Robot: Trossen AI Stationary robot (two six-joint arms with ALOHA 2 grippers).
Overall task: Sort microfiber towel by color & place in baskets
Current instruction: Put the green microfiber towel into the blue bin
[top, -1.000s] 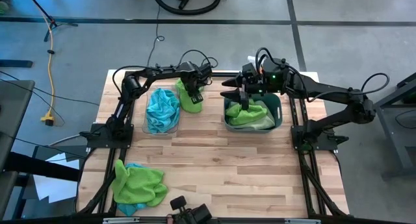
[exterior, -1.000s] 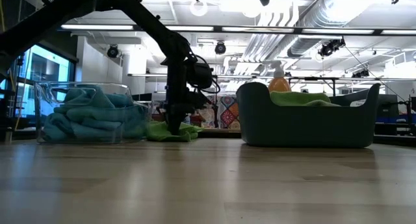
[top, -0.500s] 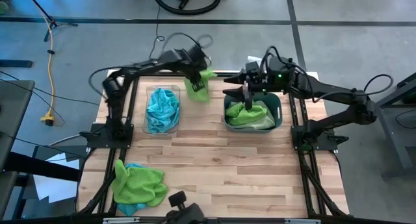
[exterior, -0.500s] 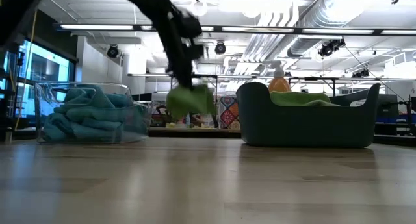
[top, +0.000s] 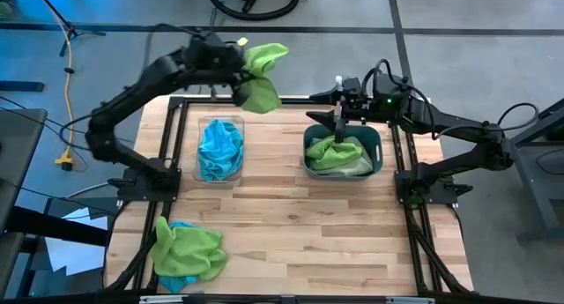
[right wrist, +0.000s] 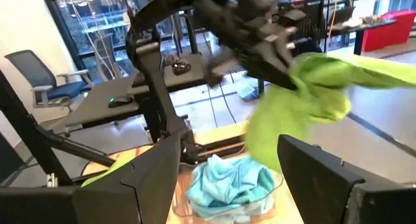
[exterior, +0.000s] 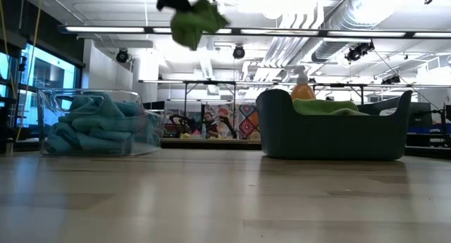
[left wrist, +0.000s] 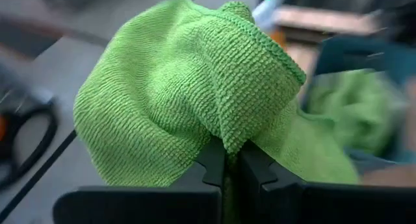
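My left gripper point(left wrist: 227, 160) has its jaws clamped tight on a green towel point(top: 259, 77), held high above the far edge of the worktop point(top: 291, 225), beyond the clear bin point(top: 219, 150) of blue towels. My right gripper point(top: 339, 126) hangs with jaws wide apart and empty over the dark tub point(top: 344, 154), which holds green towels. More towels point(top: 185, 249) lie at the near left corner.

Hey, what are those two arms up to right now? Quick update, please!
Left claw shut on green towel, high in the air. Right claw open above dark tub with green towels. Clear bin holds blue ones. Nothing blocking.
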